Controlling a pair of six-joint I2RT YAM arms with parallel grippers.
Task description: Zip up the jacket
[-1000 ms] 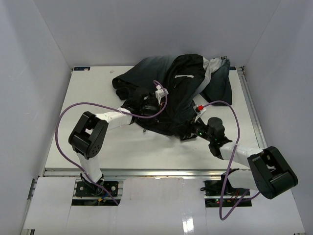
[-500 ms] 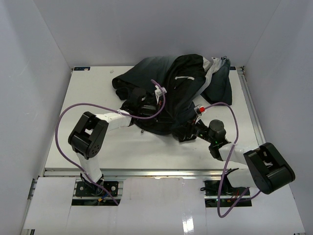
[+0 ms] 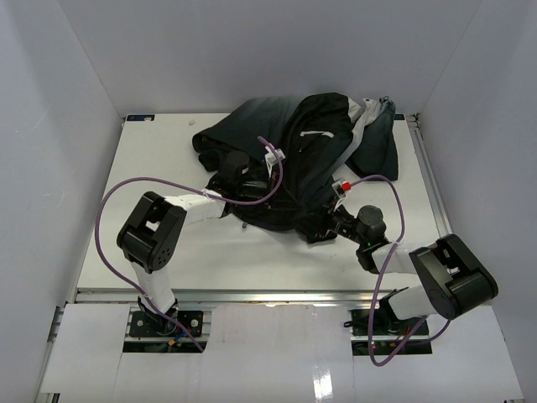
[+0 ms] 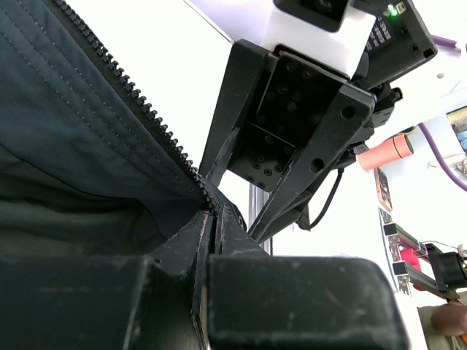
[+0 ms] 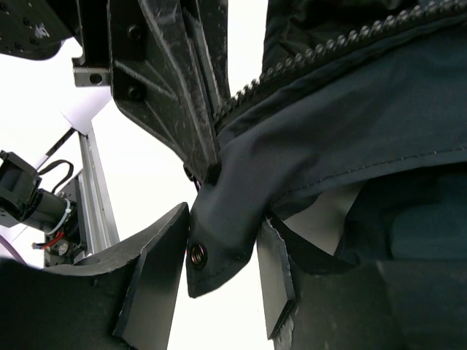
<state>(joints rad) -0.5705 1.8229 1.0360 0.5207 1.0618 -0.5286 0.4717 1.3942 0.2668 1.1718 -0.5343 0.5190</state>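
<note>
White table (image 3: 151,151), crumpled jacket (image 3: 310,143), left gripper (image 4: 213,226) apparently pinching its zipper (image 4: 146,109)

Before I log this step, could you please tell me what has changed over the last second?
The right pincer hardly moved at the jacket, its elbow swinging inward. Its jaws now straddle the hem corner, though I cannot confirm a firm grip. The left pincer stayed shut on the zipper edge; the jacket barely shifted.
</note>
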